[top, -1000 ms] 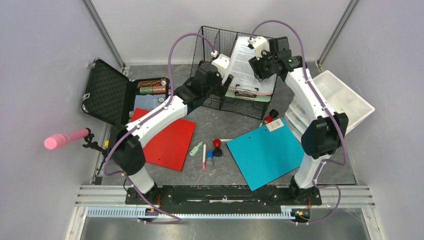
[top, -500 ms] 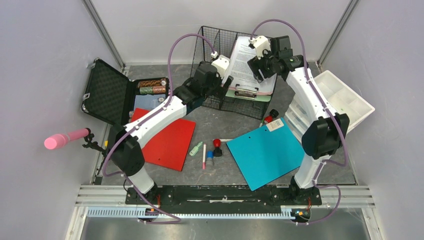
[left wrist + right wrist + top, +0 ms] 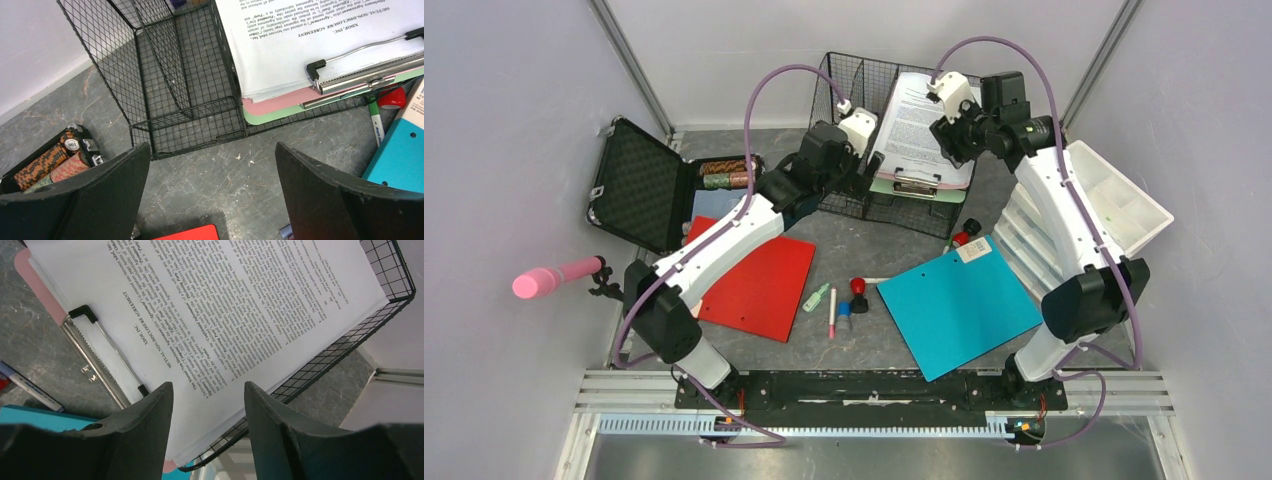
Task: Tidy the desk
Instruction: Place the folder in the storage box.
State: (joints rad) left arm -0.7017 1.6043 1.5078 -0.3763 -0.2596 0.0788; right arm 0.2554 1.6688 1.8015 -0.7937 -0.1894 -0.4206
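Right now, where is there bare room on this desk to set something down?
Two bare patches of desk: one between the wire basket and the red folder, one by the front rail, between the red folder and the teal folder. The basket's left compartments look empty too. Crowded: the middle gap, where pens and stamps lie.

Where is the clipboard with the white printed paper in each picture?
Top external: the pink clipboard of white printed paper is upper middle, over the black wire basket.
Left wrist: clipboard top right.
Right wrist: clipboard fills the middle.
Shared landmark: the basket.
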